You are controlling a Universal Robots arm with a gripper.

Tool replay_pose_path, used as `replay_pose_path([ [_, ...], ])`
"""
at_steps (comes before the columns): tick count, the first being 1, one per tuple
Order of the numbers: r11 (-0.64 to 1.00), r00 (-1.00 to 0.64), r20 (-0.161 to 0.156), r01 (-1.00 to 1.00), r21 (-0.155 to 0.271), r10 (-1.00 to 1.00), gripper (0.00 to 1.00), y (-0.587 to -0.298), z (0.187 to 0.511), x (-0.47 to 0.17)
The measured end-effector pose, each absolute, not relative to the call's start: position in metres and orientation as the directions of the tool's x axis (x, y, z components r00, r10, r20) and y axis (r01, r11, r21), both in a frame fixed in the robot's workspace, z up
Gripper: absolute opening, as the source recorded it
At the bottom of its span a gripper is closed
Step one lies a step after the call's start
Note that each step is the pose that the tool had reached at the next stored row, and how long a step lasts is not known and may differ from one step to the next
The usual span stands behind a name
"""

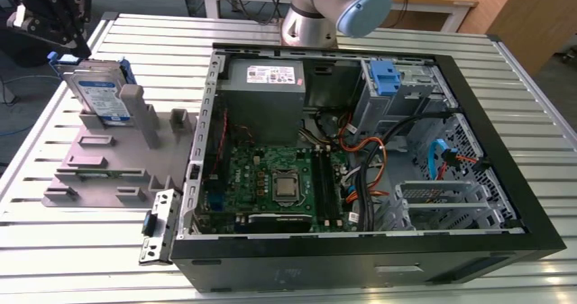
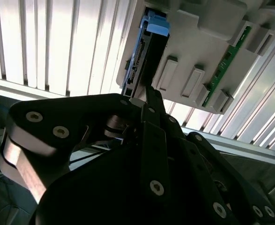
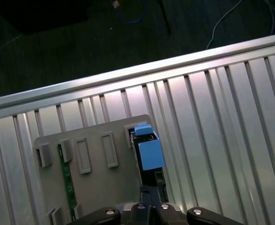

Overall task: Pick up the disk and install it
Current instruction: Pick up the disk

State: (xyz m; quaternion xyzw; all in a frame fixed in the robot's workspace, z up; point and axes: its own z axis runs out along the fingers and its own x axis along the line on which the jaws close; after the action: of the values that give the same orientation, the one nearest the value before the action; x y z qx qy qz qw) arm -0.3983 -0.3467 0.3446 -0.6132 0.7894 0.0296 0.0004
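So the disk [image 1: 101,93] is parked upright on its short edge in a slot of the grey fixture plate [image 1: 126,155]. That's close to the table [image 1: 54,250] corner at the far end of the exterior view's left, well apart from the open PC case [image 1: 315,270]. The gripper [image 1: 63,40] hangs just above the disk, not touching it as far as I can see. In both wrist views it looks lined up along the disk's thin edge. The jaws are shut.

What worries me is how tall and thin the drive is in that slot. If the approach is a bit off to one side, a jaw probably lands on the blue carrier bracket [image 3: 149,151] instead of straddling the disk, and that tips it or wedges it. The bracket looks like plastic, so a pinch on it alone could flex and let the drive slide. The plate doesn't look bolted down either, so a sticky pull might drag it along, RAM stick [image 3: 67,183] and all. And it's right by the table edge, so a drop likely ends on the floor.
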Motion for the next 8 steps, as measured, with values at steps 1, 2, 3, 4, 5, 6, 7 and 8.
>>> replay_pose_path([
  [1, 0.246, -0.248, -0.037, -0.968, 0.046, -0.968, 0.11, -0.3467, 0.3444, -0.3984],
  [2, 0.245, -0.247, -0.037, -0.968, 0.046, -0.968, 0.11, -0.3467, 0.344, -0.3984],
  [3, 0.242, -0.244, -0.037, -0.969, 0.046, -0.969, 0.11, -0.3467, 0.3437, -0.3984],
  [4, 0.237, -0.239, -0.037, -0.97, 0.046, -0.97, 0.11, -0.3467, 0.3434, -0.3983],
  [5, 0.229, -0.231, -0.037, -0.972, 0.046, -0.972, 0.11, -0.3467, 0.3432, -0.3983],
  [6, 0.22, -0.222, -0.037, -0.974, 0.046, -0.974, 0.11, -0.3467, 0.3429, -0.3983],
  [7, 0.21, -0.212, -0.037, -0.977, 0.046, -0.977, 0.11, -0.3466, 0.3426, -0.3983],
  [8, 0.2, -0.201, -0.037, -0.979, 0.046, -0.979, 0.11, -0.3466, 0.3423, -0.3982],
])
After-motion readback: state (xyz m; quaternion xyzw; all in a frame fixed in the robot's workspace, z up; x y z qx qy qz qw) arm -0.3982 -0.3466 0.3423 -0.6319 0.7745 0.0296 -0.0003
